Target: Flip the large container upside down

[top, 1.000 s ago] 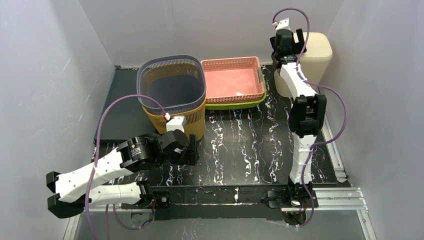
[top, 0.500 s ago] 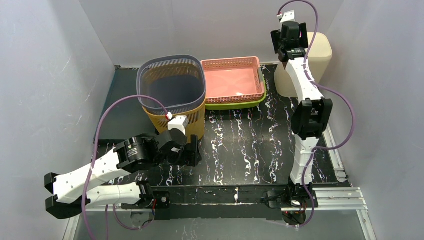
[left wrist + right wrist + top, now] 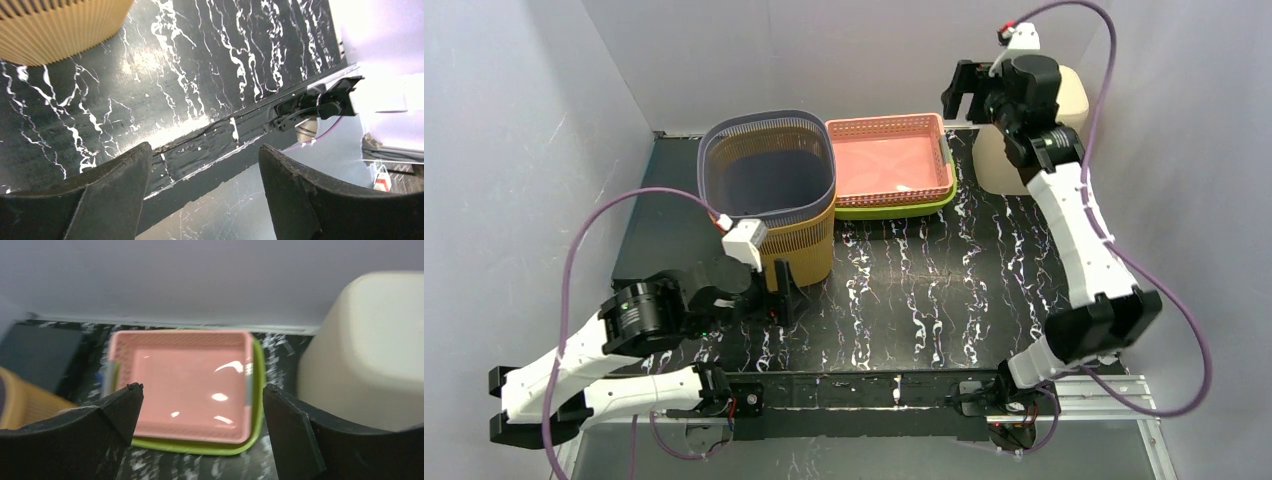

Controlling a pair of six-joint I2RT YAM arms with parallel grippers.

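White walls enclose a black marbled table (image 3: pixel 904 300). At its far right corner stands the large cream container (image 3: pixel 1072 105), a closed, rounded face turned upward. A grey basket (image 3: pixel 819 190) sits nested in a yellow basket (image 3: pixel 804 250) at far left, just beside a pink tray (image 3: pixel 884 127) stacked on a green tray (image 3: pixel 894 211). The right gripper (image 3: pixel 961 100) hangs beside the container, jaws wide apart and empty. The left gripper (image 3: pixel 782 290), jaws apart and empty, is raised near the yellow basket.
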